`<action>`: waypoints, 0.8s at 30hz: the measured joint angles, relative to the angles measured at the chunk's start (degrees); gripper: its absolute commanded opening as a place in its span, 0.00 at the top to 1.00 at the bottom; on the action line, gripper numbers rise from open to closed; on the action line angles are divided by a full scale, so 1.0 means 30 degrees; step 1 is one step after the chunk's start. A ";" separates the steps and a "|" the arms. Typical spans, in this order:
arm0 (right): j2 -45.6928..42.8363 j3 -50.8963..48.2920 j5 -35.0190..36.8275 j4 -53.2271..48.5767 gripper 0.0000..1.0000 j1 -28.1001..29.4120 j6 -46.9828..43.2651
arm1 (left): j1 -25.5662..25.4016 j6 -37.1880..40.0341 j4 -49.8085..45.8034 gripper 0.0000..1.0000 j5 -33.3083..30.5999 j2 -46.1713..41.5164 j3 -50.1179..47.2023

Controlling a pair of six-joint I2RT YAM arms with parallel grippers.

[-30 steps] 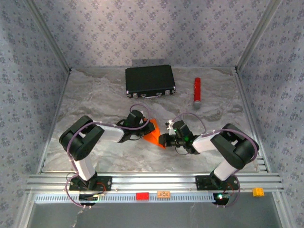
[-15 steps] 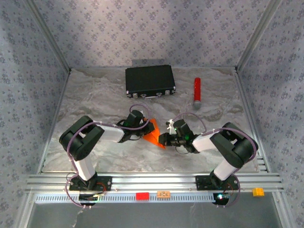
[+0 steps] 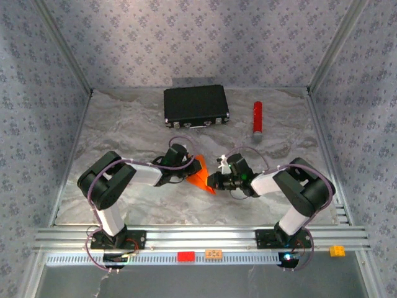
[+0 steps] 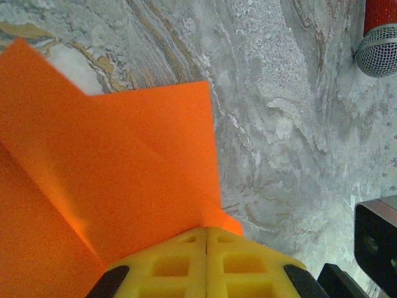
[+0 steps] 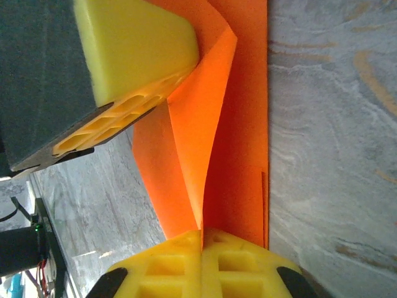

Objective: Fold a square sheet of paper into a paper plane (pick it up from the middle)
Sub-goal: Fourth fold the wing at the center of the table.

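Top external: left claw (image 4: 206, 239) and right claw (image 5: 201, 242) pinch creased orange paper (image 3: 202, 176).

The top camera sits high behind the arms (image 3: 118, 180), looking down on the whole table (image 3: 124, 130). Each wrist camera peers past its own yellow fingers (image 4: 167, 267), very close. All three see the orange paper (image 3: 200, 174).

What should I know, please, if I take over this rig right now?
Left gripper: shut on one edge of the orange paper.
Right gripper: shut on the same paper from the opposite side.
Paper: mid-table between the arms. The black case and red cylinder lie at the far side, apart from it.
Done: creases show, and one flap stands up.
Left: the remaining folds; it is not yet a narrow dart.
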 measured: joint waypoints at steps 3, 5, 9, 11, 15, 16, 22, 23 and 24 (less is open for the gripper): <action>0.0226 0.0211 -0.0488 -0.0153 0.96 -0.0138 0.0211 | 0.0000 0.0117 0.0000 0.93 0.0000 0.0000 -0.0007; 0.0350 0.0291 -0.0794 -0.0160 0.96 -0.0262 0.0364 | 0.0000 0.0168 -0.0036 0.93 0.0007 0.0000 0.0000; 0.0532 0.0437 -0.1282 -0.0284 0.96 -0.0503 0.0699 | 0.0000 0.0204 -0.0044 0.93 0.0007 0.0000 -0.0007; 0.0619 0.0481 -0.1501 -0.0284 0.96 -0.0605 0.0801 | 0.0000 0.0204 -0.0044 0.93 0.0007 0.0000 0.0000; 0.0911 0.0641 -0.2084 -0.0291 0.96 -0.0831 0.1078 | 0.0000 0.0204 -0.0044 0.93 0.0007 0.0000 0.0000; 0.0984 0.0685 -0.2259 -0.0291 0.96 -0.0903 0.1158 | 0.0000 0.0211 -0.0044 0.93 0.0007 0.0000 -0.0007; 0.1311 0.0831 -0.2943 -0.0262 0.97 -0.1209 0.1727 | 0.0000 0.0211 -0.0044 0.93 0.0029 0.0000 0.0000; 0.1319 0.0831 -0.2965 -0.0255 0.97 -0.1217 0.1785 | 0.0000 0.0211 -0.0044 0.93 0.0087 0.0000 0.0000; 0.1319 0.0831 -0.2958 -0.0248 0.97 -0.1217 0.1814 | 0.0000 0.0211 -0.0044 0.93 0.0117 0.0000 0.0000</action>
